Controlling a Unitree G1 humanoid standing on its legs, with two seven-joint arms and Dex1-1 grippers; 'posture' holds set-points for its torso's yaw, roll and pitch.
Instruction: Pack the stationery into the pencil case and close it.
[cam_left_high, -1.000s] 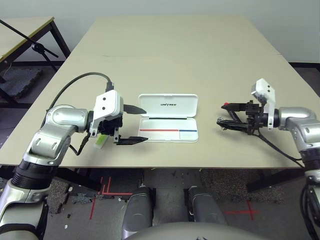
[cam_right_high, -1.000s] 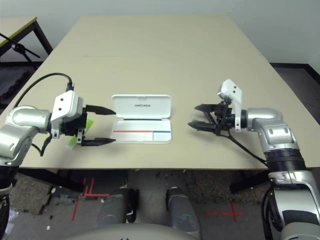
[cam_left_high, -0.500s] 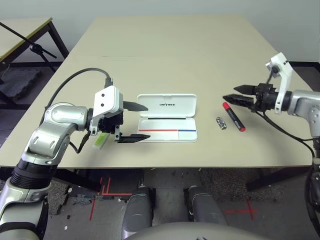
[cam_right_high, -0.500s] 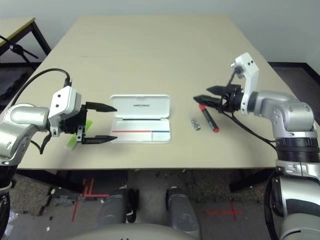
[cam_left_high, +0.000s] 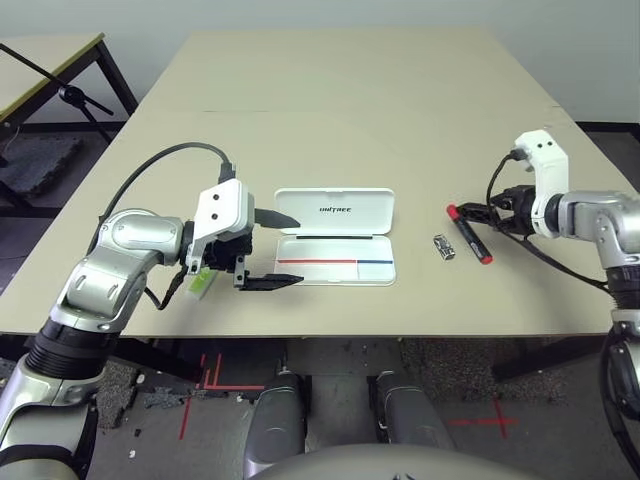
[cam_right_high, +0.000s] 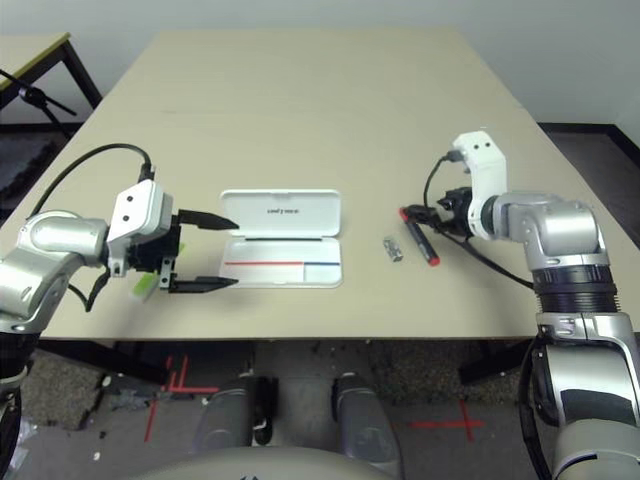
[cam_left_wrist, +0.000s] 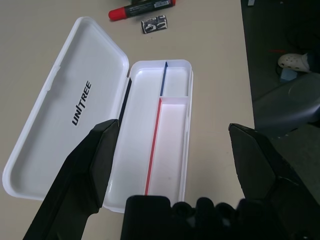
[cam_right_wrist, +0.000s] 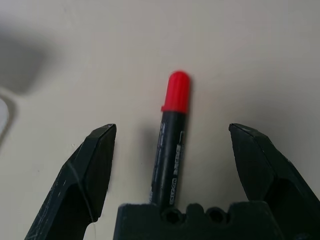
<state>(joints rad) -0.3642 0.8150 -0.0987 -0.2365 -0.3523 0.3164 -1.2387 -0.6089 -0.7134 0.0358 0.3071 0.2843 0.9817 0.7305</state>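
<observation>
Here I see a beige table (cam_left_high: 340, 110), and near its front edge the white case (cam_left_high: 337, 236) lies open, lid flat behind the tray, a red-blue stripe across the tray. My left gripper (cam_left_high: 272, 249) hovers just left of the case with its black fingers spread wide, holding nothing. The green highlighter (cam_left_high: 201, 283) lies on the table under that wrist, partly hidden. Well to the right of the case lies the marker (cam_left_high: 468, 233), red cap pointing away from me. My right gripper (cam_right_wrist: 170, 142) sits over it, fingers wide apart on either side, not gripping it. The small eraser rests between case and marker.
</observation>
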